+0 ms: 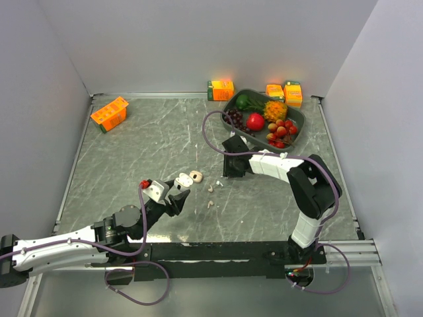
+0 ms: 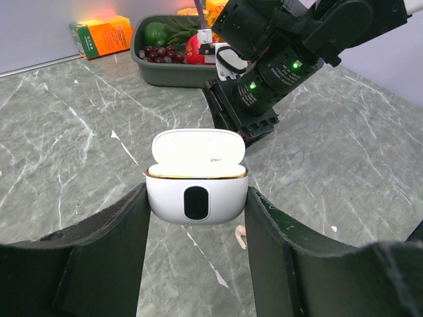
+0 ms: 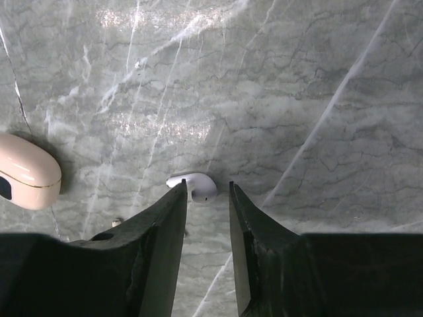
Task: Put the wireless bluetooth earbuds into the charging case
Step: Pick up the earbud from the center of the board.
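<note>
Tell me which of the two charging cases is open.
The white case, held by the left gripper, with its lid raised. The beige case has its lid shut.

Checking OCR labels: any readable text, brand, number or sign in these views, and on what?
Nothing is readable.
White case: tiny mark inside the open lid, blurred.
Left carton: print too small.
Back carton: print too small, blurred in the left wrist view too.
Cartons behind tray: print too small.

Robot lab cell: blank grey walls (image 1: pixel 198 39), marble-pattern table (image 1: pixel 152 145), bolted arms (image 1: pixel 66 247).
</note>
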